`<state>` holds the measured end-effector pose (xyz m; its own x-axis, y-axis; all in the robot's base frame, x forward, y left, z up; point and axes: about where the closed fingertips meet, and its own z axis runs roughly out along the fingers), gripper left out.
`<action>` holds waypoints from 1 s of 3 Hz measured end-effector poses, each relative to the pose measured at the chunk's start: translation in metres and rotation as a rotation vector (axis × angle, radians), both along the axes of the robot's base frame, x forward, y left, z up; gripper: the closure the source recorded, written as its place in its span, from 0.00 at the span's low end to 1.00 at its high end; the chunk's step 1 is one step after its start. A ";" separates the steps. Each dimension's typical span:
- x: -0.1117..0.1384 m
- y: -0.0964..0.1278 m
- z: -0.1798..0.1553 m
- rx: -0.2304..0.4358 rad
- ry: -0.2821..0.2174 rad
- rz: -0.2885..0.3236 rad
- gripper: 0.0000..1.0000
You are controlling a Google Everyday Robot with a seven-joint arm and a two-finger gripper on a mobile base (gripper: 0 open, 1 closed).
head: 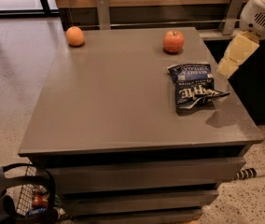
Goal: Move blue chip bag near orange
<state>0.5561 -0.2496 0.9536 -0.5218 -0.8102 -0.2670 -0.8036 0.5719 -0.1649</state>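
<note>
Gripper [227,67] aloft off right edge of table [114,111], near blue chip bag [194,85], holding nothing; aperture unclear, cannot tell. Perhaps staged for descent. Bag flat beside apple [173,41], well apart from orange [75,36] at far-left corner.

Large white lettering across blue chip bag [195,85], lying at 3 o'clock on grey table [114,101], smaller lines above; none legible. Gripper [229,65] hovering at 2 o'clock, past table edge.

cream gripper [230,62] upper right, white arm [263,10]
</note>
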 end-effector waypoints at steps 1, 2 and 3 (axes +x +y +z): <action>0.018 -0.004 -0.022 0.117 -0.008 -0.069 0.00; 0.017 -0.002 -0.021 0.106 -0.006 -0.061 0.00; 0.027 0.003 -0.029 0.072 0.019 -0.110 0.00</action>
